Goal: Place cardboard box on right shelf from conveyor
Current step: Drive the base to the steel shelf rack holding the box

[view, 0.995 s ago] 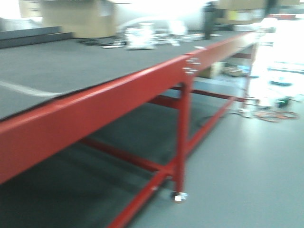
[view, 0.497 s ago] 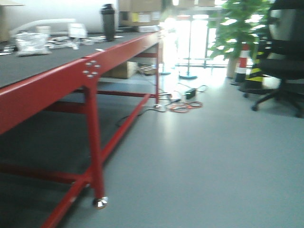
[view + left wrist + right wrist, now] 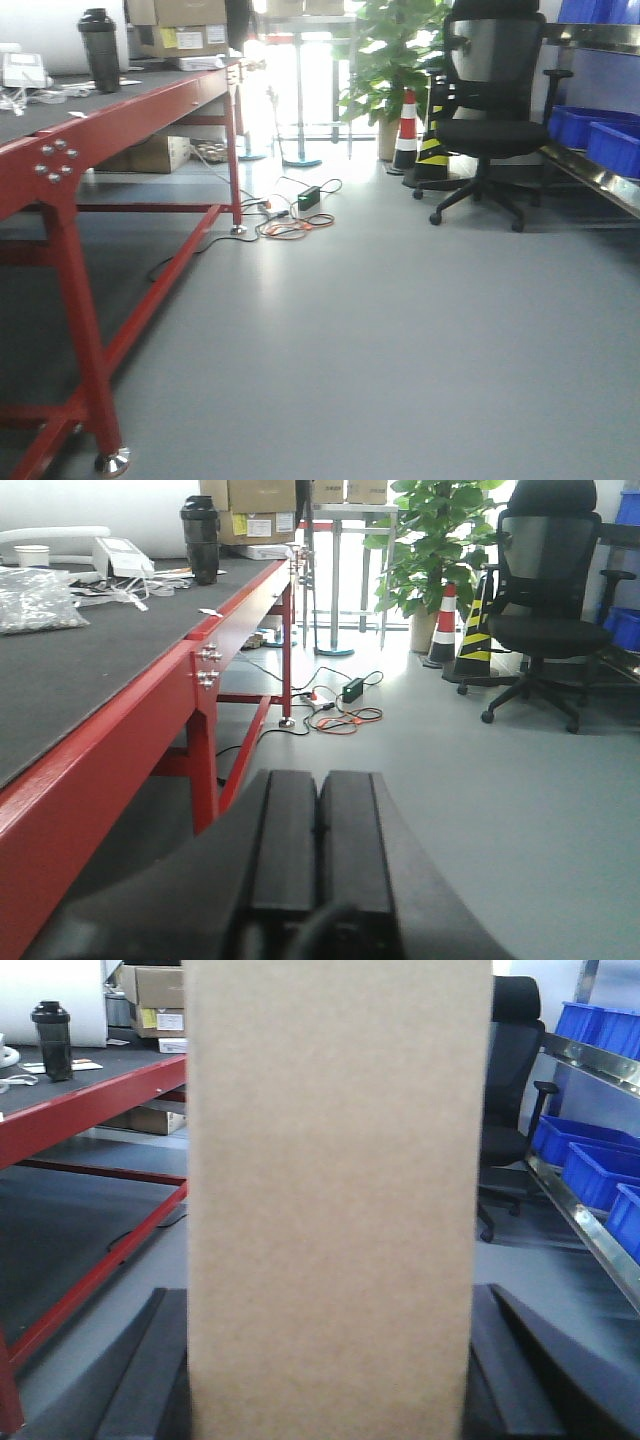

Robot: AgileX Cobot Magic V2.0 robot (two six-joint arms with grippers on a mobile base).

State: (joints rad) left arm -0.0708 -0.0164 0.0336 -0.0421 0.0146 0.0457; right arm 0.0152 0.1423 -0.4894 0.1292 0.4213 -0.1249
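Running between the conveyor [image 3: 60, 108] with its red edge at left and the right shelf [image 3: 598, 182] with its blue bins [image 3: 612, 145], open grey floor [image 3: 350, 330] is broken by an office chair [image 3: 490, 90] and loose cables [image 3: 290, 215]. The left gripper [image 3: 320, 852] points level beside the conveyor, jaws pressed together, empty. The right gripper [image 3: 330, 1390], also level, clamps the upright cardboard box [image 3: 335, 1200] from both sides, off the belt and short of the shelf.
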